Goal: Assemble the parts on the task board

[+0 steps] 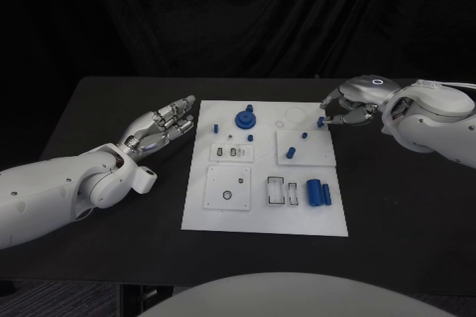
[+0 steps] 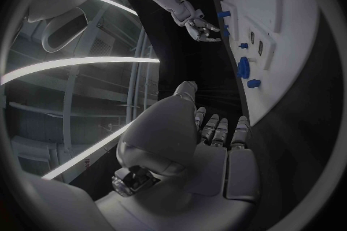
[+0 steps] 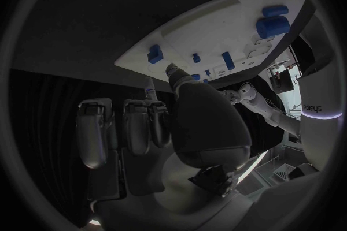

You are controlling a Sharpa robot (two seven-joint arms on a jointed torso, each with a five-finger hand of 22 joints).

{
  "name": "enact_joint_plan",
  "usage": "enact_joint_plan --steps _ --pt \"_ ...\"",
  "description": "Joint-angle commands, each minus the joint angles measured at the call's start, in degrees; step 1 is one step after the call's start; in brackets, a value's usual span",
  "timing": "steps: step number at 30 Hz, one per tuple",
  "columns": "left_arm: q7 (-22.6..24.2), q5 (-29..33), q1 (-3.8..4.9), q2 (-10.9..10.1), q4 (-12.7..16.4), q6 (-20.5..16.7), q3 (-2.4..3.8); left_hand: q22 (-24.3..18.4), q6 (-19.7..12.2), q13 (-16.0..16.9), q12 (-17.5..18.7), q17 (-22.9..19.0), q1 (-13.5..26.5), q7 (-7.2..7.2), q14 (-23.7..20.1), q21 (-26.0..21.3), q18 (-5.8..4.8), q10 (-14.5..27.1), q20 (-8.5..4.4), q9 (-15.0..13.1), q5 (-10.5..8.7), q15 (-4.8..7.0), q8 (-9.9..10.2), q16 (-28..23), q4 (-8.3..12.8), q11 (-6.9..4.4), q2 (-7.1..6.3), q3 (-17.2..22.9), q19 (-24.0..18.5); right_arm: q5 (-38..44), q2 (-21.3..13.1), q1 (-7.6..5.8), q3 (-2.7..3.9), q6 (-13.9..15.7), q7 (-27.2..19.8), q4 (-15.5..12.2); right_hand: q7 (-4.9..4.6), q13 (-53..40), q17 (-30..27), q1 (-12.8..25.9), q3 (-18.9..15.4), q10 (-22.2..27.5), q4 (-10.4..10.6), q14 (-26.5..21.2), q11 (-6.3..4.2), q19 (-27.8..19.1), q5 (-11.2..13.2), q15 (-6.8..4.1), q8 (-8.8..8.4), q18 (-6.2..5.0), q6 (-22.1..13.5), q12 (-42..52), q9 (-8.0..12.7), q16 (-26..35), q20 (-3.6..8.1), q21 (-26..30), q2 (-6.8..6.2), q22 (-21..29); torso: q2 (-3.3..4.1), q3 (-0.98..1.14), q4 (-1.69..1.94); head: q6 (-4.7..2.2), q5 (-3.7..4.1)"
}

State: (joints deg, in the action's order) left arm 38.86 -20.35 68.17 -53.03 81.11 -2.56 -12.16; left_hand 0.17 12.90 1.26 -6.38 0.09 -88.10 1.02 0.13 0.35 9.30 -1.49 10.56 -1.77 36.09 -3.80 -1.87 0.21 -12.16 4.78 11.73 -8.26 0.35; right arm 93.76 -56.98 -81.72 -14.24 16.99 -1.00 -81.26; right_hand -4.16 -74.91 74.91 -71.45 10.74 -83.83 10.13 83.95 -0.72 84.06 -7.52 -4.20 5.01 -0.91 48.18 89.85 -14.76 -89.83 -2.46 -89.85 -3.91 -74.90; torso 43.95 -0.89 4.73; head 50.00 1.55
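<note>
Nearest the robot, the white task board (image 1: 263, 221) lies flat on the black bench (image 1: 99, 111), with two blue cylinders (image 1: 318, 192) lying side by side at its near right and a pair of slotted fixtures just beside them. Mid-board, a short blue peg (image 1: 291, 152) stands on a raised square plate. Off the board's left edge, the left hand (image 1: 164, 126) hovers over bare bench, fingers stretched out and apart, holding nothing. Farther back sits the big blue round part (image 1: 244, 119), upright, with small pieces around it. At the far right corner, the right hand (image 1: 347, 111) has its fingers curled down at a small blue part (image 1: 320, 122) on the board's edge; whether it's actually pinched, I can't tell. These pieces look light, rigid and probably slick plastic, so a fingertip pinch across the sides seems the way, and the small ones could easily tip or skid
</note>
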Motion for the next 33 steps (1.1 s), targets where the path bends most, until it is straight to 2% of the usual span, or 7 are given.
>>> enact_joint_plan --steps 1,4,7,24,33 --pt "5.0 -0.1 -0.11 0.1 0.0 0.7 0.04 0.1 -0.4 0.0 -0.3 -0.1 0.4 0.06 -0.1 0.0 0.99 -0.1 0.41 0.1 0.32 -0.31 0.2 -0.2 0.1 0.45 0.35 0.1 0.0 0.2 0.1 0.47 0.03 -0.2 1.8 0.3 -0.12 -15.1 15.1 -0.6 0.0 -6.2 0.5 6.0 0.02 5.9 -0.7 -0.1 0.44 0.9 0.7 0.2 -0.2 -0.2 0.29 -0.1 -0.38 -15.1 0.02 0.02 0.0 -0.1 0.2" --pt "4.9 -0.1 -0.14 0.1 0.0 0.7 0.04 0.1 -0.4 0.0 -0.3 -0.1 0.3 0.07 -0.1 0.0 0.99 -0.1 0.43 0.1 0.33 -0.34 0.2 -0.2 0.2 0.48 0.36 0.1 0.0 0.2 0.4 0.75 0.03 -0.6 2.1 0.7 -0.2 -15.1 15.1 -2.2 0.2 -6.2 0.0 6.0 0.12 5.7 -3.1 -0.01 0.81 0.79 1.4 0.2 -0.4 -0.2 0.19 0.2 -0.33 -14.9 -0.03 0.01 0.0 -0.12 0.31" --pt "4.9 -0.1 -0.17 0.1 0.0 0.7 0.04 0.1 -0.4 0.0 -0.3 -0.1 0.3 0.07 -0.1 0.0 0.99 -0.1 0.43 0.1 0.33 -0.34 0.2 -0.2 0.2 0.48 0.36 0.1 0.0 0.2 0.7 0.98 0.03 -0.8 2.4 1.2 -0.25 -15.1 15.1 -2.6 0.3 -6.2 -0.1 6.0 0.15 5.6 -3.6 -0.01 0.85 0.73 1.5 0.2 -0.5 -0.2 0.19 0.4 -0.33 -14.9 -0.05 -0.02 0.08 -0.29 0.4" --pt "4.7 -0.1 -0.25 0.0 -0.1 1.1 0.04 0.1 -0.5 0.0 -0.4 -0.1 0.3 0.09 -0.1 0.0 0.99 -0.1 0.47 0.1 0.34 -0.41 0.2 -0.2 0.3 0.55 0.4 0.2 0.0 0.2 1.9 1.35 0.03 -0.9 3.3 2.5 -0.38 -15.1 15.1 -2.8 0.3 -6.2 -0.2 6.0 0.18 5.3 -3.9 0.07 0.83 0.6 1.4 0.2 -0.5 -0.2 0.14 0.9 -0.28 -14.7 -0.01 -0.03 0.02 -0.37 0.26" --pt "4.7 -0.1 -0.27 0.0 -0.1 1.3 0.04 0.1 -0.5 0.0 -0.3 -0.1 0.3 0.08 -0.1 0.0 0.99 0.0 0.51 0.1 0.34 -0.46 0.2 -0.2 0.4 0.6 0.41 0.3 0.0 0.2 2.4 1.55 0.03 -1.6 3.4 3.5 -0.53 -15.1 15.1 -3.0 0.2 -6.2 -0.2 6.0 0.36 5.1 -4.4 0.26 1.4 0.53 2.4 0.2 -1.0 -0.2 -0.01 1.1 -0.25 -14.6 -0.01 -0.02 0.0 -0.4 0.17"
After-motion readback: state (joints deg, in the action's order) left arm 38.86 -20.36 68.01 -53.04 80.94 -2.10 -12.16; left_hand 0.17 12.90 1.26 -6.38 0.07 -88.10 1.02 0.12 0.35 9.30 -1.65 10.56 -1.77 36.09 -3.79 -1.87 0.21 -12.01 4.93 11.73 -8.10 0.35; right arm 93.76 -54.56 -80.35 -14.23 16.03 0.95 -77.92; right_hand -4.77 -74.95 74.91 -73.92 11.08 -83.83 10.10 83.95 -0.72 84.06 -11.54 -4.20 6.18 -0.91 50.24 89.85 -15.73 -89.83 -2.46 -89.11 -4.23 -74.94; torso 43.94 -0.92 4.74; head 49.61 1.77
